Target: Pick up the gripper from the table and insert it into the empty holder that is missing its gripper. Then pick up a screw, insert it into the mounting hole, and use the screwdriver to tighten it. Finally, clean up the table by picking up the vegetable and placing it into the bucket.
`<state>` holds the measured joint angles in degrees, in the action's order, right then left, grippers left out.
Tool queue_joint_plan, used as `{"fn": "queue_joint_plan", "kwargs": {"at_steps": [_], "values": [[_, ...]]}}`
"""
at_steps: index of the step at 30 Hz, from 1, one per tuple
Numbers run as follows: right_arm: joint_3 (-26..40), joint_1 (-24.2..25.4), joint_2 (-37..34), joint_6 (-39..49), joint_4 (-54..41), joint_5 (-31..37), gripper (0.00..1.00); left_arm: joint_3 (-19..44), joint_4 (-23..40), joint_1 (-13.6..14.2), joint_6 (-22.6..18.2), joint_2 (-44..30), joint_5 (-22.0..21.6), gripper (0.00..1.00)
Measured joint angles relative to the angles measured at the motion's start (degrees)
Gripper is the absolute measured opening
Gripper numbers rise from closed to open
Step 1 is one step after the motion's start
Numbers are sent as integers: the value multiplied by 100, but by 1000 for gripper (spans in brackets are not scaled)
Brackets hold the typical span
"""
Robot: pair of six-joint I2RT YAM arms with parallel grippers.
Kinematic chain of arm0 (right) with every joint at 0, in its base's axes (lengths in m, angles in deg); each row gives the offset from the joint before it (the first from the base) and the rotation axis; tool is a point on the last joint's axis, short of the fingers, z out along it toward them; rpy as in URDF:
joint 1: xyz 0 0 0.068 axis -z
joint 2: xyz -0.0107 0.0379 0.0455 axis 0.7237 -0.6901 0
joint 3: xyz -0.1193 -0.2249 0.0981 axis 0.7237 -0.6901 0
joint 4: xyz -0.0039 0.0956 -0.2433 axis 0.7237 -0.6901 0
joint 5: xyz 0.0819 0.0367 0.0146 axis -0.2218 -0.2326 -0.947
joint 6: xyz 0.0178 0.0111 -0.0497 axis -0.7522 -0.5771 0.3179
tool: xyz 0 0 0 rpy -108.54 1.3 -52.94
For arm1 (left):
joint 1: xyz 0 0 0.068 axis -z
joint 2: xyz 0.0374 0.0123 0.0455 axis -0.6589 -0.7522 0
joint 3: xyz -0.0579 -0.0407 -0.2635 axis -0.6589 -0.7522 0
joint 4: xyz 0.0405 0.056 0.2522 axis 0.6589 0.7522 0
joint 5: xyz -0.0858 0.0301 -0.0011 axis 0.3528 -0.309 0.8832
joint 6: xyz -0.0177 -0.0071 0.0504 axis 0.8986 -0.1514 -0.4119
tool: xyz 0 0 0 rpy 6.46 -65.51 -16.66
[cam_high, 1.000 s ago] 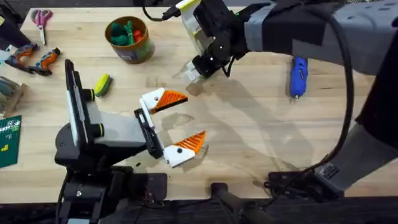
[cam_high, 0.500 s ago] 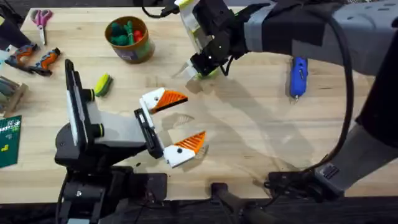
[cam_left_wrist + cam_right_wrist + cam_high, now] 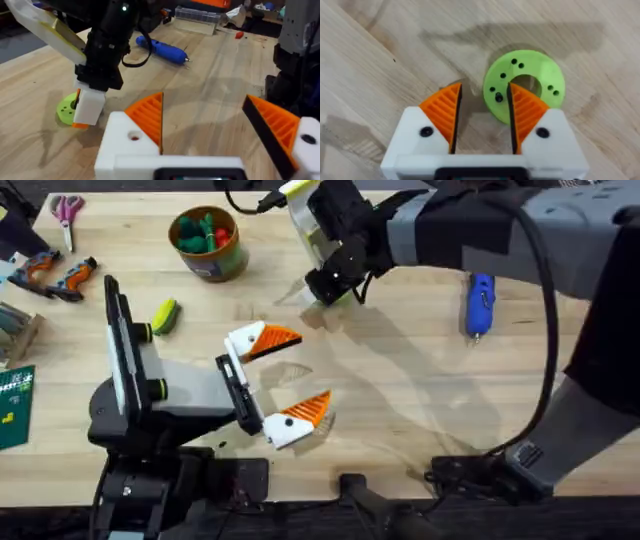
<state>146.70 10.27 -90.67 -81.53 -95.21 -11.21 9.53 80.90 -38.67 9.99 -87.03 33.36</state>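
While lying flat, screwdriver [image 3: 479,303] points tip toward the bases.

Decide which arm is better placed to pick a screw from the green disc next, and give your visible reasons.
The right arm. Its hand hangs open directly over the green disc, fingers straddling the rim. The left hand sits open farther away, mid-table.
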Motion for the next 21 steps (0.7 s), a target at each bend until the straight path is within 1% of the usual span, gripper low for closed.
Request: {"fn": "queue_joint_plan", "kwargs": {"at_steps": [2, 9, 16, 21], "values": [[0, -4, -2, 2, 0, -2, 509, 0, 0, 0, 2, 0, 0, 994], [2, -11, -4, 2, 6, 0, 478, 0, 2, 0, 2, 0, 0, 994], [2, -11, -3, 4, 4, 0, 466, 0, 2, 0, 0, 0, 0, 993], [2, -11, -2, 4, -24, 0, 424, 0, 0, 0, 0, 0, 0, 993]]}}
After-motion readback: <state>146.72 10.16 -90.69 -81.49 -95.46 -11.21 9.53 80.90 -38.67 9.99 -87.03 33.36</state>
